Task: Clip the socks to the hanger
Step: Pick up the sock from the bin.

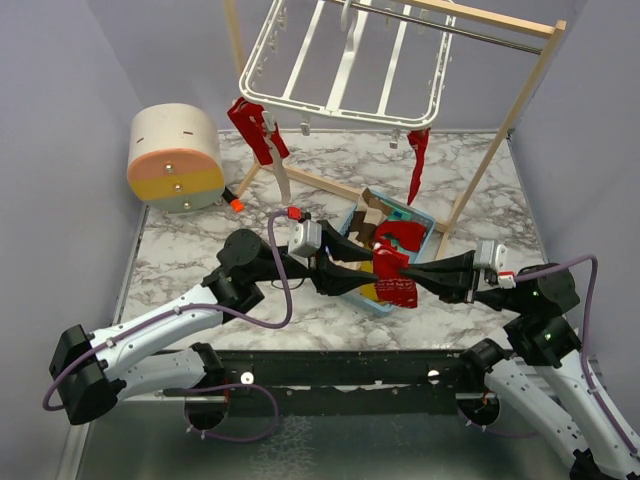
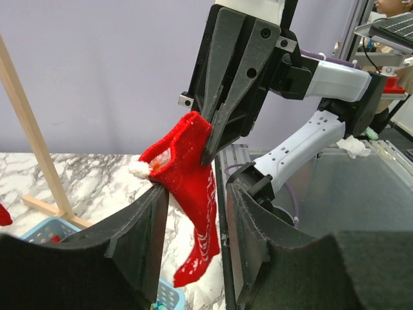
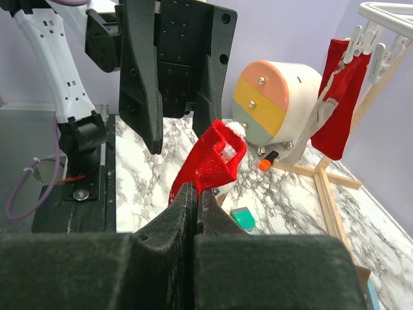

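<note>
Hanger (image 1: 345, 60) hangs tilted from wooden stand (image 1: 503, 130) at bench (image 1: 190, 250) far edge. Left-corner sock (image 1: 255, 125) and right-corner sock (image 1: 417, 170) already clipped. Basket (image 2: 40, 229) mid-bench, under hands. Red sock (image 2: 190, 187) held aloft above it. Right hand (image 3: 195, 197) clamped on it near cuff. Left hand (image 2: 195, 200) part-open either side, not squeezing. Likely regrip to present cuff to clip.

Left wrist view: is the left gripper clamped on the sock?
No, the left gripper stands open around the red sock; the right gripper pinches it.
</note>
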